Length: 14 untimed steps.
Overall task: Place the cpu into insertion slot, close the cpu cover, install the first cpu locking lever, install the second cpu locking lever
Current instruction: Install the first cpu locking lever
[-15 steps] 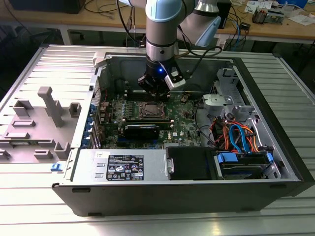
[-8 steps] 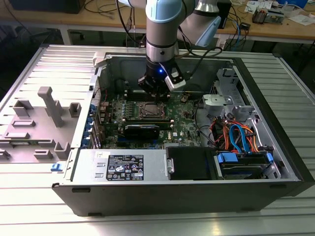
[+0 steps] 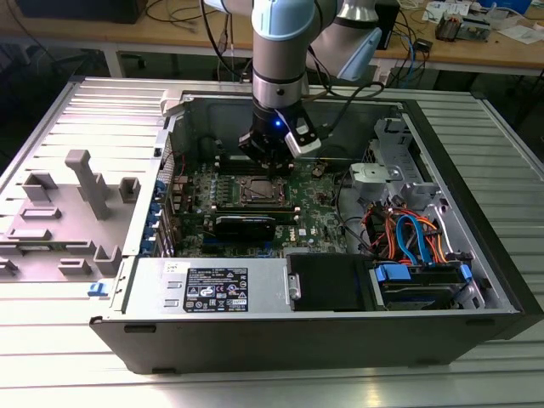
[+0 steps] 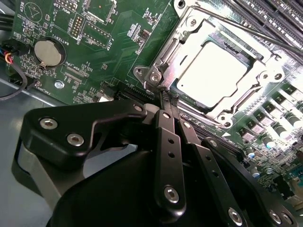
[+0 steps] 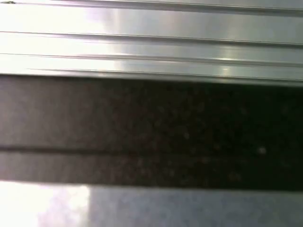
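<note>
A: cpu (image 4: pixel 215 73) is sitting in the insertion slot (image 4: pixel 166 57) on the green motherboard (image 4: pixel 85 56), with the cpu cover (image 4: pixel 265 78) down flat around it.

B: And the gripper (image 4: pixel 167 98)?

A: Jaws pinched together, holding nothing, tips right at the slot's corner by a thin lever (image 4: pixel 236 27) running along the slot's edge. Whole thing's inside the open computer case (image 3: pixel 255 331).
</note>
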Each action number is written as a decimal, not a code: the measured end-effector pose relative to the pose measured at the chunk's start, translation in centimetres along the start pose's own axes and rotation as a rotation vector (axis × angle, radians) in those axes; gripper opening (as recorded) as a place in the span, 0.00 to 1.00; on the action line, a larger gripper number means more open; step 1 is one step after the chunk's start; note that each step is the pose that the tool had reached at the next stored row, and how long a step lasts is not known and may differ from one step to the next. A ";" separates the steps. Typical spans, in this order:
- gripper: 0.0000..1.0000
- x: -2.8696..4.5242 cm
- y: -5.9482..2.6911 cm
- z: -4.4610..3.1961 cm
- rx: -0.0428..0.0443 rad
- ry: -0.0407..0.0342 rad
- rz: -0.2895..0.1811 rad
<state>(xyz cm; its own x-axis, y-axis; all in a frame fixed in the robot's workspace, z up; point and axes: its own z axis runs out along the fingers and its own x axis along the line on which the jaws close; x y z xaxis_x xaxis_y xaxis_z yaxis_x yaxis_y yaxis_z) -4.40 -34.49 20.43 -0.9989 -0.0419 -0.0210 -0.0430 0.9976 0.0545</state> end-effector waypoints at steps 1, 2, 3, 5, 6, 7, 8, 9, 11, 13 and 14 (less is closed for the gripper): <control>0.11 0.00 0.00 0.03 -0.0001 0.0000 0.000; 0.11 -0.01 -0.02 0.09 -0.0002 -0.0001 0.000; 0.11 -0.04 -0.01 0.22 -0.0009 -0.0003 0.000; 0.11 -0.06 -0.03 0.31 -0.0006 -0.0001 0.000; 0.11 -0.07 -0.03 0.31 -0.0030 0.0001 0.000; 0.11 -0.08 -0.02 0.32 -0.0043 -0.0002 0.000; 0.11 -0.11 0.00 0.10 -0.0051 -0.0007 0.000; 0.11 -0.12 0.01 -0.18 -0.0047 -0.0006 0.000; 0.11 -0.14 0.03 -0.70 -0.0043 -0.0001 0.000; 0.11 -0.17 0.02 -0.76 -0.0040 0.0001 0.000; 0.11 -0.17 0.02 -0.76 -0.0039 0.0001 0.000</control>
<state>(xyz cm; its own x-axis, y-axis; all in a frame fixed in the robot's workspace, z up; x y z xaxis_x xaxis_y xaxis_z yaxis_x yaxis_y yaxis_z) -4.24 -34.51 21.19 -0.9989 -0.0417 -0.0209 -0.0429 0.9974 0.0584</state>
